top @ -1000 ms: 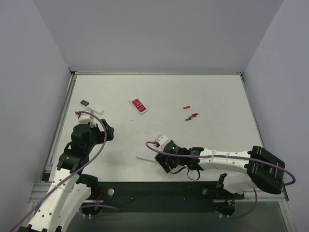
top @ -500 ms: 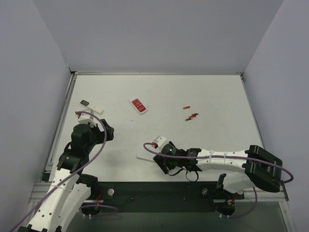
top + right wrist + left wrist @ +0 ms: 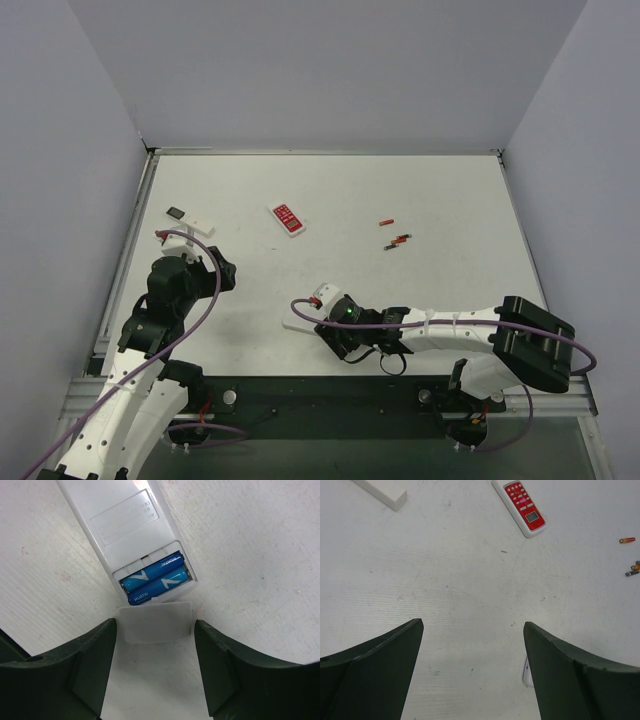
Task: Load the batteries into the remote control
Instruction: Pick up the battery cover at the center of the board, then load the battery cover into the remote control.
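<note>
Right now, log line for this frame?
batteries: both seated in remote control bay | cover: off, inside right gripper, grip unclear | left gripper: open

My left arm (image 3: 150, 330) is folded up over its base, wrist pitched forward and down, and my left gripper (image 3: 472, 625) hangs with its 2 fingers spread wide. My right arm (image 3: 450, 328) lies low, stretched far leftward toward the middle, elbow near its base. My right gripper (image 3: 155, 624) points down, its 2 fingers parted, narrower than the left pair.
</note>
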`<state>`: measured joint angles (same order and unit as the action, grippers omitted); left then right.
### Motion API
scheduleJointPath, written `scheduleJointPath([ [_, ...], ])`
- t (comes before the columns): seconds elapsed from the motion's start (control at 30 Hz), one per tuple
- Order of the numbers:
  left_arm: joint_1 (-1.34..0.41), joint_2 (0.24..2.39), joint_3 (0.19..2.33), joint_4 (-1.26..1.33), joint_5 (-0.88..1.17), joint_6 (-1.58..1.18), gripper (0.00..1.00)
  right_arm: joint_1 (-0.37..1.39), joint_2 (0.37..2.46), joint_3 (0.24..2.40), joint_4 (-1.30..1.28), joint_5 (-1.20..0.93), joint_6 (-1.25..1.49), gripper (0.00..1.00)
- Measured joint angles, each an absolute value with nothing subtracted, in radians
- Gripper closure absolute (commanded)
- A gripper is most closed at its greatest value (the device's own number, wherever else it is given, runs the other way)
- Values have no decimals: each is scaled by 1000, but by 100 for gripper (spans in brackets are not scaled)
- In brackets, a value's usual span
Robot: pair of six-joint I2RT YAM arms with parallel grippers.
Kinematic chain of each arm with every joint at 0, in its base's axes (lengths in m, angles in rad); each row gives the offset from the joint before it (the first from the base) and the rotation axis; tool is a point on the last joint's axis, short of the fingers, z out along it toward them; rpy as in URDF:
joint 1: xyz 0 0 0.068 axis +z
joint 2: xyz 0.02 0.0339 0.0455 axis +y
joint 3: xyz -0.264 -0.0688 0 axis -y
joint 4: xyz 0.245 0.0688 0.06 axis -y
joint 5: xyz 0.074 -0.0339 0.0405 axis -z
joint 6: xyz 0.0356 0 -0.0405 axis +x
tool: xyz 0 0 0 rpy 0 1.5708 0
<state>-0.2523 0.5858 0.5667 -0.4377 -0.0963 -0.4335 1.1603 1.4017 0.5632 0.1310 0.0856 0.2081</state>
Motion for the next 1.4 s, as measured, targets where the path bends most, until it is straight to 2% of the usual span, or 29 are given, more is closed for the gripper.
scheduleJointPath([
  [0.43,-251,586,567,-438,-96,-434,8,1157,1371,564,70,89,168,67],
  [0.83,-246,585,567,-438,-96,-434,8,1060,1331,723,-100,-54,-28,67],
  [1.03,-242,582,567,-438,-95,-434,8,1039,1433,854,-180,-136,-152,66],
  [1.4,-239,581,567,-438,-95,-433,8,1026,1555,908,-278,-222,-242,64],
])
